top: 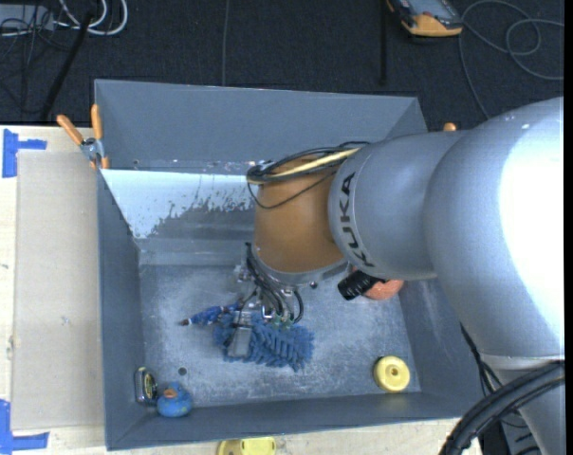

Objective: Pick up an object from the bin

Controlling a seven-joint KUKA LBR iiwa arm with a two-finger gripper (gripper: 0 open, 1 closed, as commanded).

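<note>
- The arm comes in from the right and bends down into the grey metal bin, its orange-brown wrist cover hanging over the middle of the floor.
- The gripper is low in the bin, a little left of centre and right at floor level.
- Directly at its tip lies a blue bristly thing, like a brush head or a tufted rag. It spreads from under the gripper toward the right and the near wall.
- The gripper's grey end meets the left edge of this blue thing, and the two appear to touch.
- A slim blue piece sticks out to the left of the gripper, pointing at the left wall. Whether it is joined to the bristly thing cannot be made out.
- Whether the gripper is wide or narrow cannot be told, as the wrist and its cables hide it. Nothing can be seen clamped in it.
- A yellow round thing lies well apart, in the near right corner.
- A blue ball sits in the near left corner, with a small dark ring-shaped piece just beside it.
- A small orange piece shows just under the arm on the right.
</note>
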